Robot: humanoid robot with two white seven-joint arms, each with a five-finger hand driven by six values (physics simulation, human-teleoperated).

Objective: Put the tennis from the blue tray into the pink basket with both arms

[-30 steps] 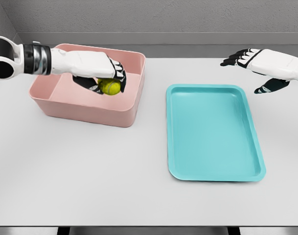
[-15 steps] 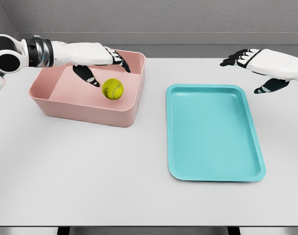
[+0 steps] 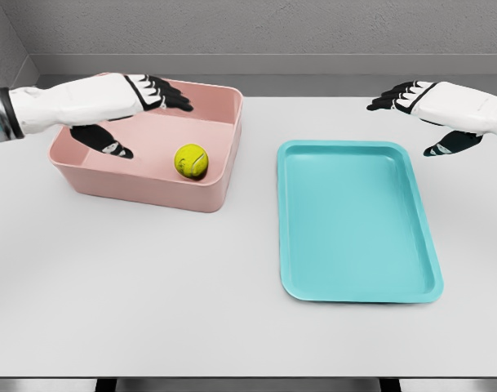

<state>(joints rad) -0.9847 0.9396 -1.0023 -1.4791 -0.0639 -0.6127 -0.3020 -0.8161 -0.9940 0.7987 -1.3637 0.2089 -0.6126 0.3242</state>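
Tennis ball (image 3: 191, 161) lies on the floor of your pink basket (image 3: 147, 190), near its right wall, touched by neither hand. Your left hand (image 3: 126, 102) hovers over the basket's left half, fingers spread, empty. Your right hand (image 3: 434, 110) hangs open beyond the blue tray (image 3: 354, 224), holding nothing.

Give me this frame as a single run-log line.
tennis ball: in pink basket | blue tray: empty | left hand: open, over basket | right hand: open, beyond tray
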